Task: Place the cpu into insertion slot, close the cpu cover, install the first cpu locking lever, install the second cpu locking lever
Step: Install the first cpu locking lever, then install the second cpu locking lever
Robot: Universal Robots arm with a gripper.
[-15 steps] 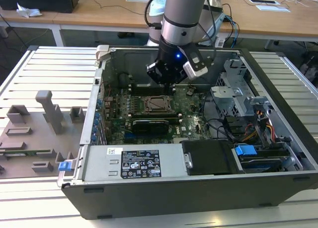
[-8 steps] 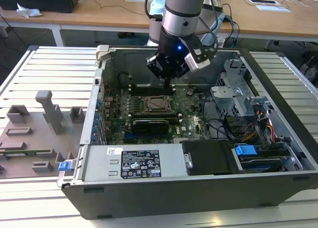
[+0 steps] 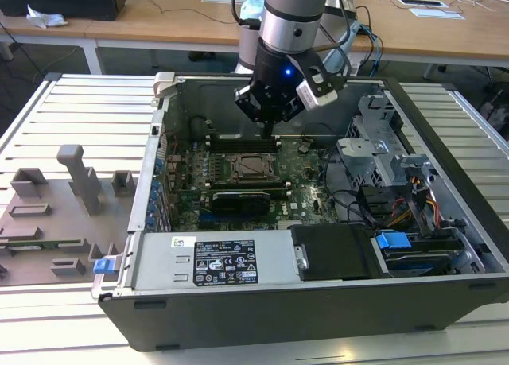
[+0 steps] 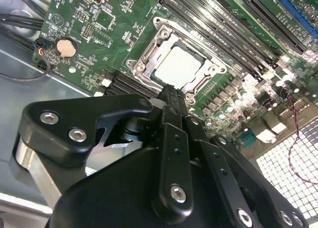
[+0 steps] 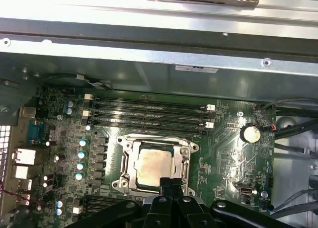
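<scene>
The cpu (image 5: 154, 164) (image 4: 180, 65) lies flat in the insertion slot (image 3: 253, 167) amid the green motherboard, its pale metal top showing. The cpu cover (image 5: 130, 156) (image 4: 145, 64) lies down around it as a metal frame, with the chip showing through its window. My gripper (image 3: 266, 132) hangs inside the open computer case, a little above the board and by the socket's edge nearest the case's back wall. In both wrist views its black fingertips (image 5: 170, 183) (image 4: 171, 95) are pressed together with nothing between them, at the edge of the socket frame.
Long black memory slots (image 5: 149, 114) run beside the socket, and a coin battery (image 5: 250, 133) sits on the board. The case wall (image 3: 262, 83) is just behind the gripper. A power supply (image 3: 215, 262), drive cage (image 3: 374, 150) and cables (image 3: 362, 202) fill the front and the exterior view's right. Grey fixtures (image 3: 79, 178) stand outside on its left.
</scene>
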